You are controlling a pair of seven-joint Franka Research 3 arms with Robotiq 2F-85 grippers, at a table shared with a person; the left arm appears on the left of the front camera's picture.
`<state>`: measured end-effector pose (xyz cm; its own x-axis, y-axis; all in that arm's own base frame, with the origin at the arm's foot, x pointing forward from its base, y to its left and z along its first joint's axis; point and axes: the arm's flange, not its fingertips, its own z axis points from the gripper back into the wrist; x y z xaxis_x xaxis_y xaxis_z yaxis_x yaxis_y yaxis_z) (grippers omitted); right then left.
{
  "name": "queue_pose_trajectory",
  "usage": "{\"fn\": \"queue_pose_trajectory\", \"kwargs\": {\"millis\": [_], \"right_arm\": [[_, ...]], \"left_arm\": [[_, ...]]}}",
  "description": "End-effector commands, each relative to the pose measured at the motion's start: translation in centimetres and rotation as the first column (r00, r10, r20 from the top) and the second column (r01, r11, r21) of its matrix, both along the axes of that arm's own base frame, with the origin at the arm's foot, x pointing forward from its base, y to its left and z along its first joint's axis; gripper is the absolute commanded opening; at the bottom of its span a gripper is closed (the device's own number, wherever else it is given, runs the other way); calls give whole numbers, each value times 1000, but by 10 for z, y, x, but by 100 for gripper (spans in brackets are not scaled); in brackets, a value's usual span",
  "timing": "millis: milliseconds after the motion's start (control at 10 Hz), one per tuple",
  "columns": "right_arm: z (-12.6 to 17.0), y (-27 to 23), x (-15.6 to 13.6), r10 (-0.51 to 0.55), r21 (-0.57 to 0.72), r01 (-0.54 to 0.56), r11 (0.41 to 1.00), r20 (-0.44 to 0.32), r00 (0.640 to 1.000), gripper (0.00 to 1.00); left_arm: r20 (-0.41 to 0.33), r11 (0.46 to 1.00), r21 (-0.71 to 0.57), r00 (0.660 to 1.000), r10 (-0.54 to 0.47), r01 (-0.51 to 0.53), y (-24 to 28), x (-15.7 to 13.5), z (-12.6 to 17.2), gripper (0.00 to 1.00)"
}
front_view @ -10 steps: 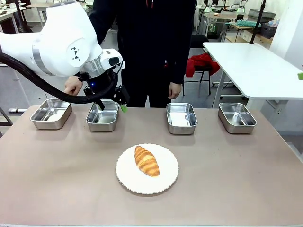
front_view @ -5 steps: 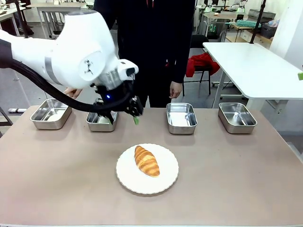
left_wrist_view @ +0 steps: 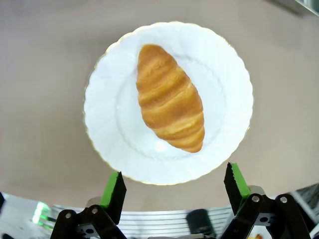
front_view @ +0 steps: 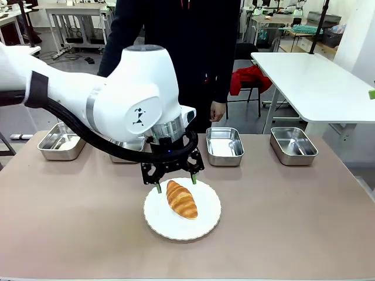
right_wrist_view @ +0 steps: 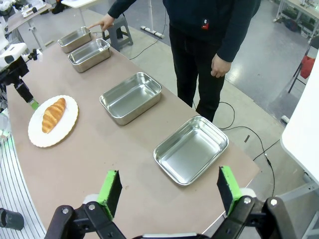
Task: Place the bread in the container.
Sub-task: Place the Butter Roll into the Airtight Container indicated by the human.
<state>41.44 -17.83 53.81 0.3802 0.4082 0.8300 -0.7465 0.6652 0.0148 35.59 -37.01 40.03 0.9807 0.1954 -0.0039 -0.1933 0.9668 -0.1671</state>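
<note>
Front view: fixed at the robot's table edge, facing across the brown tabletop (front_view: 304, 222) toward the dark-clothed person (front_view: 193, 58). Left wrist view: close, straight down past the black, green-padded left gripper (left_wrist_view: 174, 175) onto the round white scalloped plate (left_wrist_view: 107, 124) ahead of its fingertips (left_wrist_view: 115, 186). Right wrist view: high, oblique, beyond the right gripper (right_wrist_view: 168, 174) along four shallow stainless-steel pans (right_wrist_view: 132, 97). Shared by all: plate with golden-brown ridged croissant (front_view: 181, 199).
</note>
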Motion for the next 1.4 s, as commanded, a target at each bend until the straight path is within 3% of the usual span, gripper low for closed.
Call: {"fn": "queue_pose_trajectory", "kwargs": {"millis": [0, 600, 1300], "right_arm": [[1, 1, -1, 2, 4, -2, 1000, 4, 1000, 100], [1, 1, -1, 2, 4, -2, 1000, 4, 1000, 100], [1, 1, -1, 2, 4, -2, 1000, 4, 1000, 100]], "left_arm": [[-9, 990, -48, 992, 129, -129, -12, 9, -15, 100], [-72, 980, 16, 978, 197, -196, -23, 24, -52, 100], [-55, 983, 67, 983, 176, -172, -22, 38, -83, 100]]}}
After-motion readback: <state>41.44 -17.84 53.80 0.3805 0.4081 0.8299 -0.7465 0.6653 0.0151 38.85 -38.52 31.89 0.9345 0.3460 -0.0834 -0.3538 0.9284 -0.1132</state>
